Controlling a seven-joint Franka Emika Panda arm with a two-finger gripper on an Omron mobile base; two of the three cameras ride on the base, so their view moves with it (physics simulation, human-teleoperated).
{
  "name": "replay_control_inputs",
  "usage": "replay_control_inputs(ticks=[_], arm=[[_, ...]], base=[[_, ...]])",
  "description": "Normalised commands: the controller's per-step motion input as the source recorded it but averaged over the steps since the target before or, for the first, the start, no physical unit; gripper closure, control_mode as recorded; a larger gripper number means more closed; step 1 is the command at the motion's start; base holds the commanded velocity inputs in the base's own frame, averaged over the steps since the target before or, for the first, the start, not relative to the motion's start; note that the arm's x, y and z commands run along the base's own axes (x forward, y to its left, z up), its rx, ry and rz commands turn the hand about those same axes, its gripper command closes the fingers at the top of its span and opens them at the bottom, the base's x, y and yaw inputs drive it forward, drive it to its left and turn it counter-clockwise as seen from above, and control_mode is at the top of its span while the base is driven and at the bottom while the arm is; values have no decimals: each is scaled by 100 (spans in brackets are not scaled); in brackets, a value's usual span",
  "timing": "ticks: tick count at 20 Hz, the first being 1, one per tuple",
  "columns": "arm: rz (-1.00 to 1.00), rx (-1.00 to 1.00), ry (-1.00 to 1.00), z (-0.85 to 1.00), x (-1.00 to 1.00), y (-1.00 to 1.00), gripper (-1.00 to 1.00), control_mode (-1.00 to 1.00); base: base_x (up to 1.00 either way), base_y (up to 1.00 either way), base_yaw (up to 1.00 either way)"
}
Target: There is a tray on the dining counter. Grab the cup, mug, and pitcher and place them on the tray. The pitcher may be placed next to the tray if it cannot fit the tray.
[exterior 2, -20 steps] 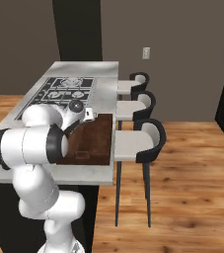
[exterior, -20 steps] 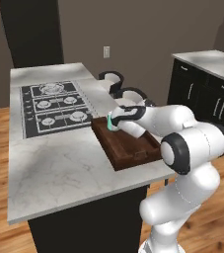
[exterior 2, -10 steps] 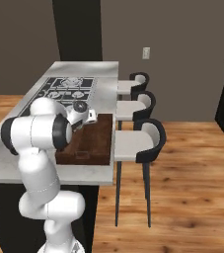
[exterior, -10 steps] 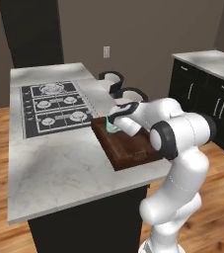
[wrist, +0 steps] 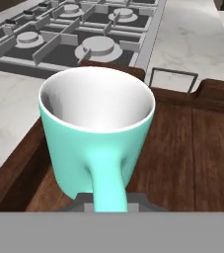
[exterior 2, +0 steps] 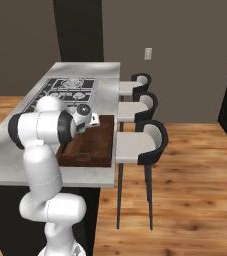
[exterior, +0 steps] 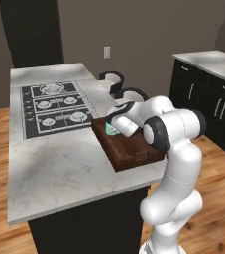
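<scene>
End effector (exterior: 115, 127) clamped on handle of mug (wrist: 96, 132), held just over tray (wrist: 192, 148) near its stove-side end; likely rigid, light, glossy/slippery, so handle grip w/ slow set-down.

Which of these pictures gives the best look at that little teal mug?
The hand view: the mug sits close up, upright, with its pale rim, empty inside and handle all clear, above the tray. The left base view shows just a teal sliver beside the arm; the right base view shows a mere teal speck.
</scene>
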Motion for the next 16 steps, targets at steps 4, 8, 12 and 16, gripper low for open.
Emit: replay_control_inputs(ticks=[4,8,12,16], arm=[[0,-1,0,-29,26,6,100,-100],[0,-1,1,-32,23,6,100,-100],[0,-2,1,-34,20,5,100,-100],[0,-3,0,-37,2,4,-100,-100]], base=[[0,0,0],[0,0,0],[0,0,0],[0,0,0]])
